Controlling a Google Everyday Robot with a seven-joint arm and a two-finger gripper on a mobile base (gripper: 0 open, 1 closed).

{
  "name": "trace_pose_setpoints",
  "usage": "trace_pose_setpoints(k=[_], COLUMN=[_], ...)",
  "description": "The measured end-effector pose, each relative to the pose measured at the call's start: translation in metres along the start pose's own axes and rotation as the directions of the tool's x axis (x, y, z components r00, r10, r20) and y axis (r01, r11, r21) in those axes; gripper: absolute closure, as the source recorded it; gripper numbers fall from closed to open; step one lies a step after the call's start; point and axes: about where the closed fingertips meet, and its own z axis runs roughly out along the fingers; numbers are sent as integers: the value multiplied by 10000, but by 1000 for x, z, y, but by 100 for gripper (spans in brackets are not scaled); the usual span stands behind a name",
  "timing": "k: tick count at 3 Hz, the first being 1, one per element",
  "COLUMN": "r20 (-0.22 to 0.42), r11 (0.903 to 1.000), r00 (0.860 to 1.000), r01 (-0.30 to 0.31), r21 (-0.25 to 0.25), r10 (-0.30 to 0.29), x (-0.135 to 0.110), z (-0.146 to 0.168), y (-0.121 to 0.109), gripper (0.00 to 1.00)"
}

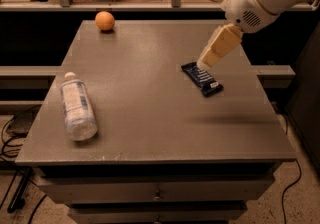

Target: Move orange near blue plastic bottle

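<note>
While jaws (state unclear) hover by wrapper (202, 79), orange (105, 20) sits well apart nr far edge.

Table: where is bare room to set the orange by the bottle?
Bare: the wide middle between bottle and bar, the front strip, and the stretch from orange to bottle. Crowded: around the bar, where the claw hangs above its far end.
</note>
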Motion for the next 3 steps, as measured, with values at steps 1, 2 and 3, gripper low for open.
trace_pose_setpoints(k=[1, 2, 3], r20=[-27, 748, 2180], r11=[9998, 9966, 9853], r00=[9998, 9939, 9609], r01=[-212, -800, -1675], r21=[-12, -170, -349], r10=[212, 811, 1711], x=[-1, -22, -64], z=[5, 32, 92], y=[0, -4, -27], gripper=[0, 0, 0])
